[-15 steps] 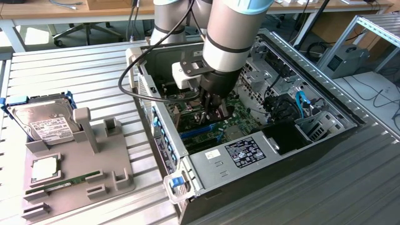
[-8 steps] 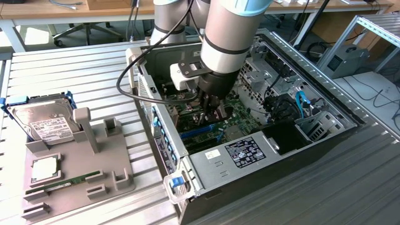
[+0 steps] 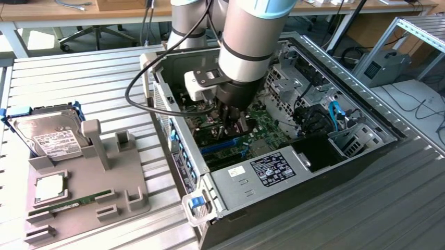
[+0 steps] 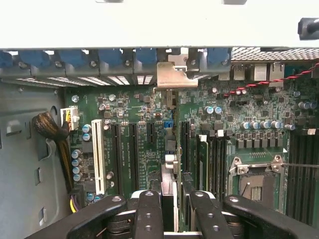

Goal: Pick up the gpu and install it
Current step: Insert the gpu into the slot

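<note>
My gripper [image 4: 172,215] is deep inside the open computer case [image 3: 278,179], just above the green motherboard [image 4: 139,144]. It is shut on the gpu [image 4: 170,167], which I see edge-on as a thin card running from between the black fingers [image 4: 148,214] toward the case's rear wall. The card's silver end bracket [image 4: 172,75] sits against the row of blue-tabbed rear slot openings. The card stands upright over the black expansion slots. Whether its edge sits in a slot I cannot tell. In the exterior view the gripper [image 3: 233,130] points straight down into the case.
A white slot [image 4: 98,155], memory slots [image 4: 214,159] and the processor socket [image 4: 256,179] flank the card. A cable bundle [image 4: 50,127] hangs by the case wall. On the exterior view's left, a grey holder [image 3: 122,172] carries a hard drive [image 3: 49,134] and a memory stick [image 3: 76,200].
</note>
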`<action>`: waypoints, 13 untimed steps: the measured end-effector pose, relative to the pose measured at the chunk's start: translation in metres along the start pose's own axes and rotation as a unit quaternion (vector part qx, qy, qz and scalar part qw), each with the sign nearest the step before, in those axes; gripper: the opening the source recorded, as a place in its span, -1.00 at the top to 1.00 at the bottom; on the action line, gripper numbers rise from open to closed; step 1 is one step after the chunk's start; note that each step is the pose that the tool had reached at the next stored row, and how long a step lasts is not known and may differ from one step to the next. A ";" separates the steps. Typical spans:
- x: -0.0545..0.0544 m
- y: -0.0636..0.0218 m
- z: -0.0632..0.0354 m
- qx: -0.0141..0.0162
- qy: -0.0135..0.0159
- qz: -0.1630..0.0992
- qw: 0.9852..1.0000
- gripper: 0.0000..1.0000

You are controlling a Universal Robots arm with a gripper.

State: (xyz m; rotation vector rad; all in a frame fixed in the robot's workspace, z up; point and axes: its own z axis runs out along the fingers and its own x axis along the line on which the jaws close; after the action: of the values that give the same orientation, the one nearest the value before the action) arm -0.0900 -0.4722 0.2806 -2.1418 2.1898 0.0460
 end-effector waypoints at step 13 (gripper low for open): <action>0.000 0.0080 0.0047 0.000 0.000 0.000 1.000 0.47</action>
State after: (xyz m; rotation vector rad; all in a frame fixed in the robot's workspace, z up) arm -0.0978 -0.4722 0.2756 -2.1419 2.1897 0.0460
